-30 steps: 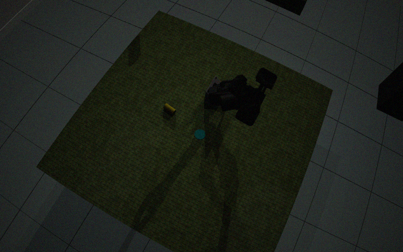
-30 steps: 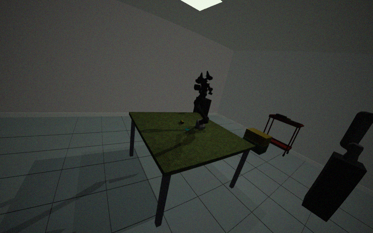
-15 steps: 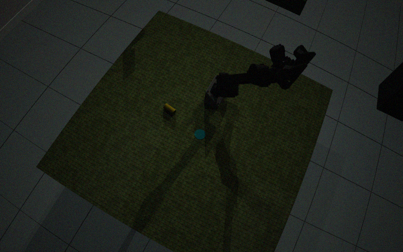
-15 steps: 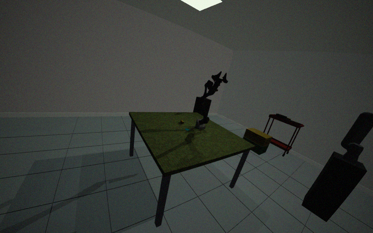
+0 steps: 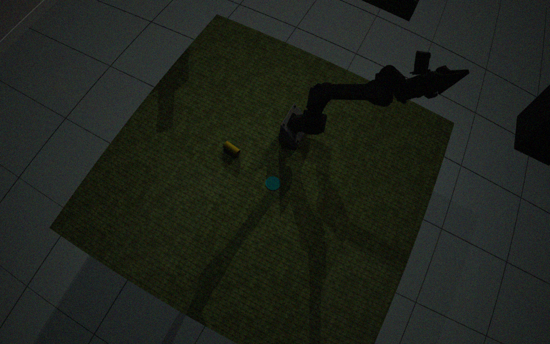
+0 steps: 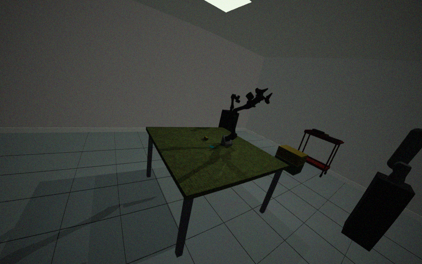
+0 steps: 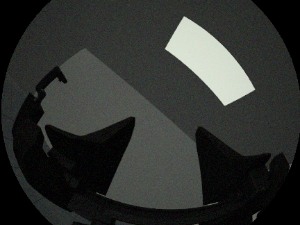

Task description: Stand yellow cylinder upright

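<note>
The yellow cylinder (image 5: 231, 148) (image 6: 205, 138) lies on its side on the green table top (image 5: 162, 210) (image 6: 199, 167). The flat cyan circle (image 5: 273, 183) (image 6: 212, 146) lies between the cylinder and the arm's shadow in the top view, with nothing standing on it. My gripper (image 5: 466, 72) (image 6: 269, 91) (image 7: 167, 126) is open and empty. It is raised high on the far side of the arm base from the cylinder, pointing away from it and upward. The wrist view shows only wall, ceiling and a ceiling light between and beyond the fingers, neither cylinder nor circle.
The arm base (image 5: 291, 135) (image 6: 227, 142) stands on the table near the circle. Off the table are a dark block (image 6: 228, 121) behind it, a yellow-topped box (image 6: 291, 154) by its right edge, a red cart (image 6: 332, 139) and a dark pedestal (image 6: 377, 208). The room is dim.
</note>
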`<state>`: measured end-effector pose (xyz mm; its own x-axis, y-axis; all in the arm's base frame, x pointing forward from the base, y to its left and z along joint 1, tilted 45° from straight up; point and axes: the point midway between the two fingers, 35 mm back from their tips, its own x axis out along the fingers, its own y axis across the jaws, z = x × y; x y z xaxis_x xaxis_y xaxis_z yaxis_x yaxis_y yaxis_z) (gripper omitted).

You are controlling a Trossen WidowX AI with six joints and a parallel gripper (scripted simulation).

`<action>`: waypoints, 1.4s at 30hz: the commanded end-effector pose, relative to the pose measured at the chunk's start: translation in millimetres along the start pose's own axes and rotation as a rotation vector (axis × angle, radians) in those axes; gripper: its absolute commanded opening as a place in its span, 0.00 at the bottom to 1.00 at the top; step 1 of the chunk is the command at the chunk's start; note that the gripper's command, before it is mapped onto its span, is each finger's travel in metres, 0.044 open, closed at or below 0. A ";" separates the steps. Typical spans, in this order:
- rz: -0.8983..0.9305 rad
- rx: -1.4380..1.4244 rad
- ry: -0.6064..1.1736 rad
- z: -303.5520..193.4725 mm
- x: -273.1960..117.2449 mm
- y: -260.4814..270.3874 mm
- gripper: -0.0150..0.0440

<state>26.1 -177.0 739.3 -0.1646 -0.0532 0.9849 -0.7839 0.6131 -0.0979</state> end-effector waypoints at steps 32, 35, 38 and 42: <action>0.704 -0.722 0.572 -258.3 -55.3 217.3 0.78; 0.758 -0.772 0.631 -284.6 -71.3 218.6 0.78; 0.811 -0.818 0.692 -310.2 -88.7 217.1 0.78; 0.881 -0.876 0.776 -343.0 -113.9 210.9 0.78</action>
<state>59.9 205.0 674.1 0.1322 0.8046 0.5790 0.0194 0.5819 -0.8130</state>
